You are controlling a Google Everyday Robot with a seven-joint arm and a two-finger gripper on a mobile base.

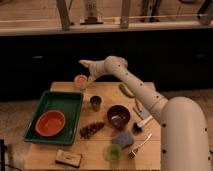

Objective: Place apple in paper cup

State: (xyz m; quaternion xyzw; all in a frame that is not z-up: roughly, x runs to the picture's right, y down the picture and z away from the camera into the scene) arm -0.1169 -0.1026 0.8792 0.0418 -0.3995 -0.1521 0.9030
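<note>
The small white paper cup (80, 83) stands at the far left corner of the wooden table (100, 145). The orange-red apple (80, 78) sits in the cup's mouth. My gripper (85, 64) is just above and slightly behind the cup, pointing left, at the end of the white arm (130, 80) that reaches across the table from the right. It is apart from the apple.
A green tray (60, 98) holds an orange bowl (49, 123) at the left. A dark metallic cup (95, 103), a dark bowl (118, 117), a brown cluster (91, 130), a translucent green cup (112, 152), a grey sponge (123, 140), a fork (140, 145) and a small box (68, 158) lie on the table.
</note>
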